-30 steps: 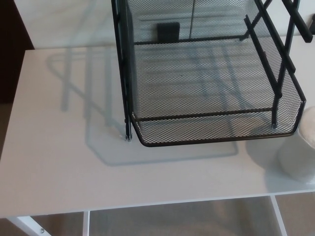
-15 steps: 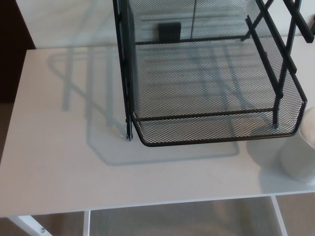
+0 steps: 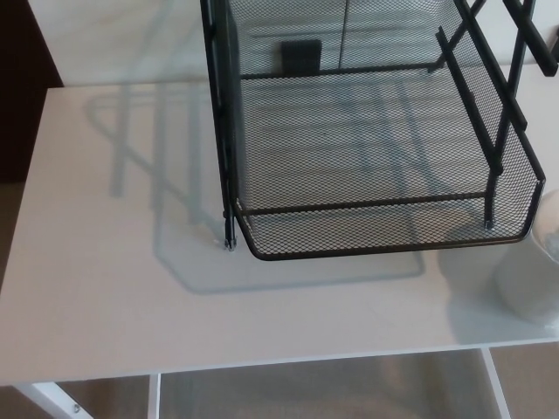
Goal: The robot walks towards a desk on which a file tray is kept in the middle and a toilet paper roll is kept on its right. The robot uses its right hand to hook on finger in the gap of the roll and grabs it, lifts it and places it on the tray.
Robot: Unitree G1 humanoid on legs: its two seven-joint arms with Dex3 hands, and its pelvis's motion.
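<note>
The black mesh tray (image 3: 376,148) stands on the white tabletop (image 3: 113,262). The white roll (image 3: 533,271) sits upright just right of the tray's front corner. No robot hand shows.

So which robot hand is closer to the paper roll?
Neither can be judged: no hand shows in the head view. The roll stands at the desk's right edge, beside the tray, so the right hand would likely have the shorter reach.
</note>
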